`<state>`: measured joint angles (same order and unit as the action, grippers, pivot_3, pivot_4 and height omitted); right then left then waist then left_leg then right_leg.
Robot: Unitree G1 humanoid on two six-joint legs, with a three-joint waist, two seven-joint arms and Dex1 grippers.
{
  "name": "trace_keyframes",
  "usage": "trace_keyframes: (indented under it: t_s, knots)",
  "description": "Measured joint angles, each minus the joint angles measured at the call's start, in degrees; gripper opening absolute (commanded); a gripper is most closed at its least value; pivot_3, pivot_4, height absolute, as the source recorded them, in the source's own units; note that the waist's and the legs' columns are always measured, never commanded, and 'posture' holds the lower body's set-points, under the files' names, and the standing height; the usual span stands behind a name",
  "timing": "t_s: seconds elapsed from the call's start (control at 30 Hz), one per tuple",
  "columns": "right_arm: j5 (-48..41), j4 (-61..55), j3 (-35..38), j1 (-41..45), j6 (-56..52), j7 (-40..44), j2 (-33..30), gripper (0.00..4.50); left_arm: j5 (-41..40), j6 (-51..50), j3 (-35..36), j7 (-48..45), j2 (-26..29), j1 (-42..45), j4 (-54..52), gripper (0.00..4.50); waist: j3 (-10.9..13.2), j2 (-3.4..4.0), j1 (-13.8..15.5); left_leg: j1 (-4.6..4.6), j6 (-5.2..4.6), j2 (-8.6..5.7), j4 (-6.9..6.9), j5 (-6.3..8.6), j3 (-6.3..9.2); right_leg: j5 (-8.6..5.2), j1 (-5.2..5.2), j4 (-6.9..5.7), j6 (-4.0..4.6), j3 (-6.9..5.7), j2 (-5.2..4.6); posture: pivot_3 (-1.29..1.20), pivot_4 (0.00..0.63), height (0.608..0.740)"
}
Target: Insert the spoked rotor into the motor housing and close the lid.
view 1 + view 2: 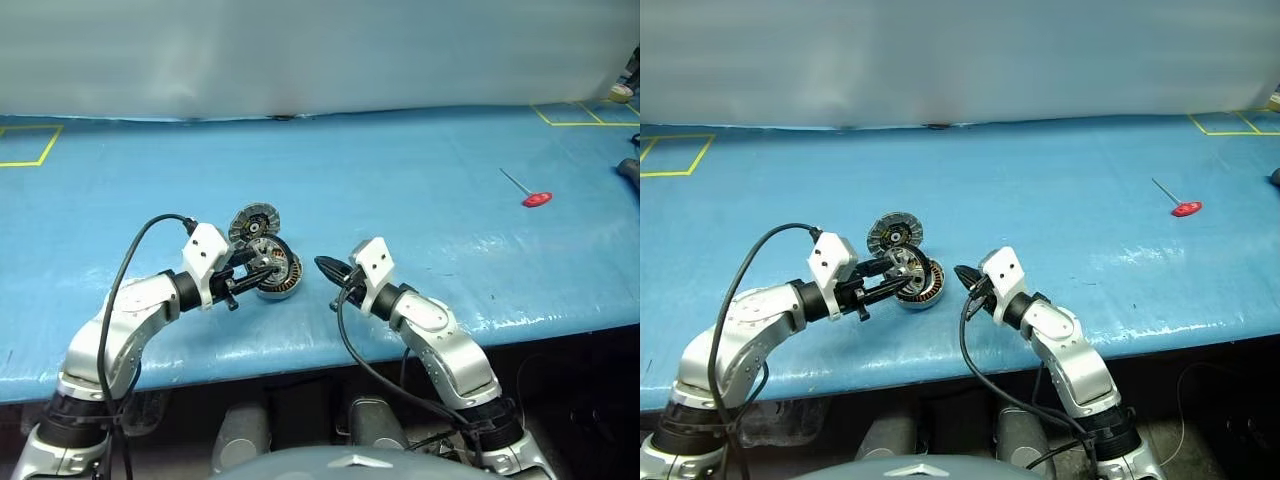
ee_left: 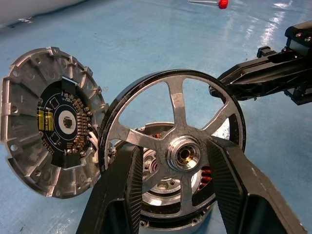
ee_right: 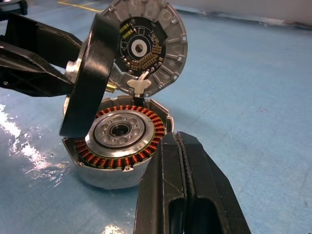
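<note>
The left gripper [image 2: 170, 187] clamps the rotor [image 2: 173, 146], tilted on edge over the housing [image 3: 117, 146] on the blue table [image 1: 420, 180]. The lid [image 3: 146, 48] stands open behind. The right gripper [image 3: 183, 185], fingers pressed together, waits just beside the housing.

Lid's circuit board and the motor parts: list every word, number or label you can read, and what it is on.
No readable text anywhere.
lid: the dark circuit board on its inner face carries small components; any markings are too small to read.
spoked rotor, held in the left gripper: no lettering visible.
motor housing: no lettering visible.
</note>
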<state>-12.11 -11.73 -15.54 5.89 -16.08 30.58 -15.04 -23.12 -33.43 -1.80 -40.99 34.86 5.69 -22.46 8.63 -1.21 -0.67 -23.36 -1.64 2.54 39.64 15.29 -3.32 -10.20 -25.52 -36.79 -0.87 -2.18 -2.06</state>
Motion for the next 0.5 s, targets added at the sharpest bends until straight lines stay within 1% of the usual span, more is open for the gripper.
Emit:
trace_keyframes:
  t_s: [0.23,0.37,0.5]
  knots:
    - [0.18,10.87,-0.21,1.10,9.97,9.31,-1.05,0.00,0.52,0.18,-1.82,-2.82,0.10,1.71,3.12,1.85,0.00,0.01,0.04,0.01,0.00,0.00,-0.01,0.00,0.00,-0.01,0.01,0.00,0.01,0.00,0.01,0.00,0.150,0.740]
    - [0.88,15.06,-0.20,1.90,14.35,12.11,-1.87,0.00,0.60,0.25,-2.26,-4.01,0.16,2.57,4.37,1.85,0.00,0.01,0.05,0.01,0.00,0.00,-0.01,0.00,-0.01,0.00,0.01,0.00,0.01,0.01,0.00,0.00,0.150,0.740]
    - [1.86,17.75,-0.20,2.16,15.95,13.64,-2.54,0.00,0.80,0.35,-2.50,-4.84,0.17,3.75,5.84,1.85,0.00,0.01,0.14,0.03,0.00,0.00,-0.01,0.00,-0.01,0.00,0.04,-0.02,0.01,0.00,0.00,0.00,0.150,0.740]
